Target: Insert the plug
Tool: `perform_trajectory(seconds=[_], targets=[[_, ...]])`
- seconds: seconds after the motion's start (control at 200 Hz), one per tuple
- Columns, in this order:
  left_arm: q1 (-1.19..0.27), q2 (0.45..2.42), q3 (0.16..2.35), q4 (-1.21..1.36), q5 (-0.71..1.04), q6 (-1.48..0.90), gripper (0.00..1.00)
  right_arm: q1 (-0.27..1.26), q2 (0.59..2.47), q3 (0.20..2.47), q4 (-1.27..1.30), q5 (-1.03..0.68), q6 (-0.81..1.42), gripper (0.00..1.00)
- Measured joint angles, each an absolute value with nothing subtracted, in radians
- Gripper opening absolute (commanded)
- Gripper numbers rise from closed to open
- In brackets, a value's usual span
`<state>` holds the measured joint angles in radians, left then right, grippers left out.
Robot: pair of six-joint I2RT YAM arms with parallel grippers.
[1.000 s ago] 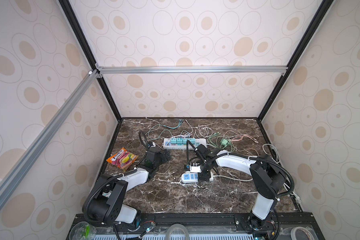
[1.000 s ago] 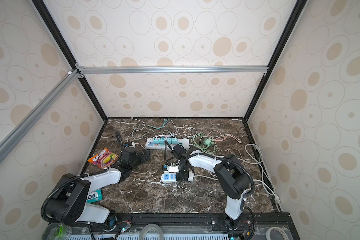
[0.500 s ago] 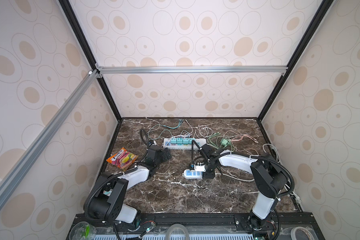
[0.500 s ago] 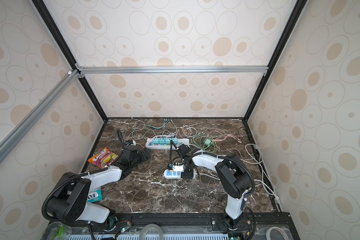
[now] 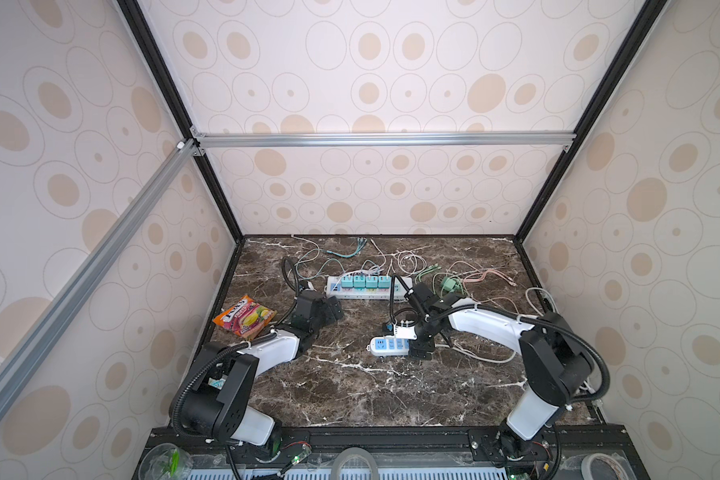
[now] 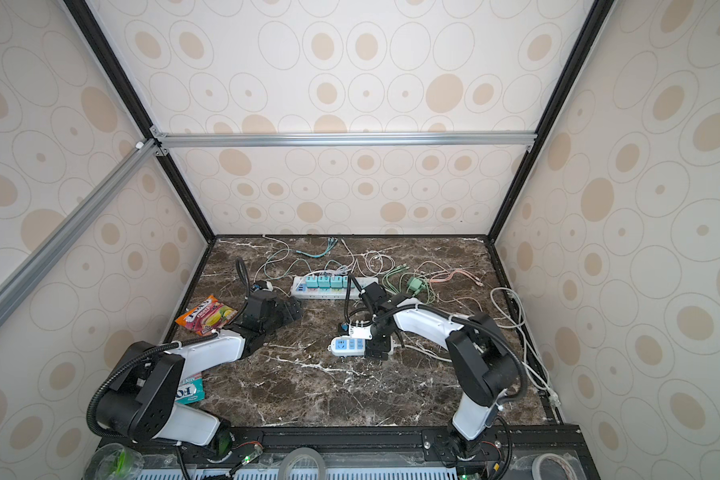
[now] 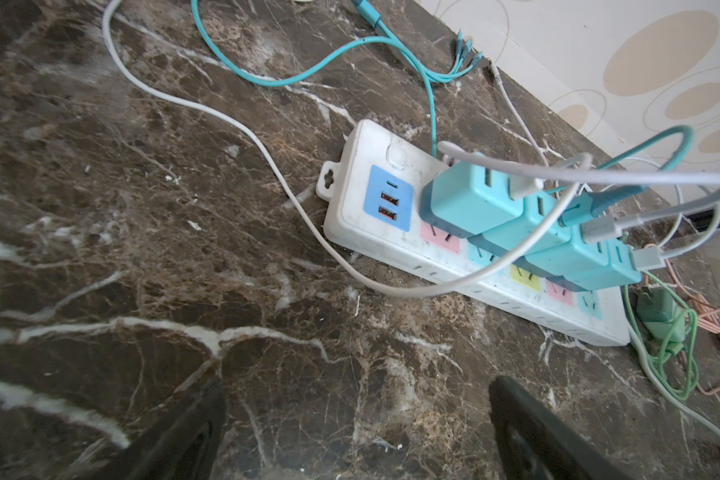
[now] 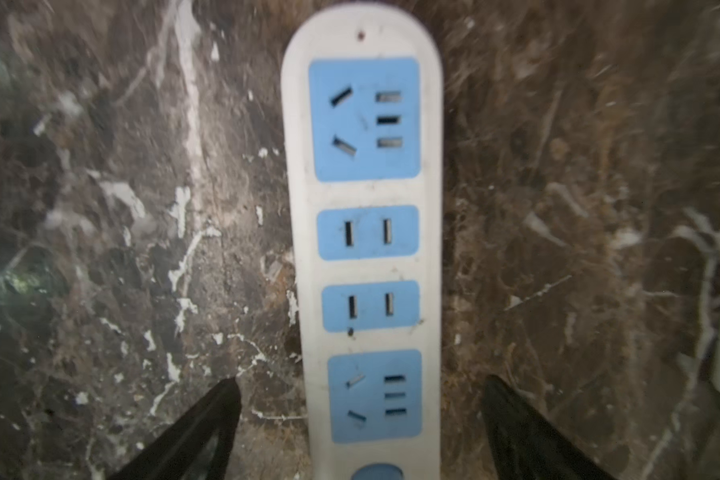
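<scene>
Now, right gripper [image 8: 360, 379]: wide, empty, astride white blue-socketed plastic power strip [image 8: 366, 193]
Left gripper [image 7: 356, 384]: wide, empty
Risk: unheld strip skids when pushed

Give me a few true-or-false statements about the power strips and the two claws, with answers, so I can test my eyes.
1. Every blue socket showing on the small power strip is empty. True.
2. The right gripper is clamped on a plug. False: its fingers stand apart on either side of the small strip, holding nothing.
3. Four teal adapters sit in the long power strip. True.
4. The green charger is plugged into the long strip. False: it lies loose on the table by that strip's end.
5. The left gripper holds the snack bag. False: it is open and empty; the bag lies on the table.
</scene>
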<state>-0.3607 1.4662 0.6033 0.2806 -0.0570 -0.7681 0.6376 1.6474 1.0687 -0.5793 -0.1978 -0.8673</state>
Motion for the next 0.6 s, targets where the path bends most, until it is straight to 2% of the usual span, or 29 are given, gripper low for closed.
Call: perform_trajectory(seconds=[0.07, 0.12, 0.175, 0.34, 0.6], targets=[[-0.371, 1.466, 0.613, 0.255, -0.076, -0.768, 0.98, 0.628, 1.565, 1.034, -0.527, -0.212, -0.815, 0.95], [-0.383, 1.466, 0.622, 0.236, -0.096, -0.765, 0.98, 0.607, 1.509, 1.005, -0.482, -0.218, -0.76, 1.0], [-0.4, 1.466, 0.636, 0.215, -0.12, -0.76, 0.98, 0.572, 1.452, 0.971, -0.424, -0.224, -0.682, 0.99], [-0.485, 1.466, 0.685, 0.174, -0.21, -0.739, 0.98, 0.426, 1.315, 0.901, -0.274, -0.124, -0.32, 0.99], [-0.522, 1.475, 0.704, 0.17, -0.265, -0.713, 0.98, 0.011, 1.274, 0.885, -0.258, -0.092, 0.321, 1.0]])
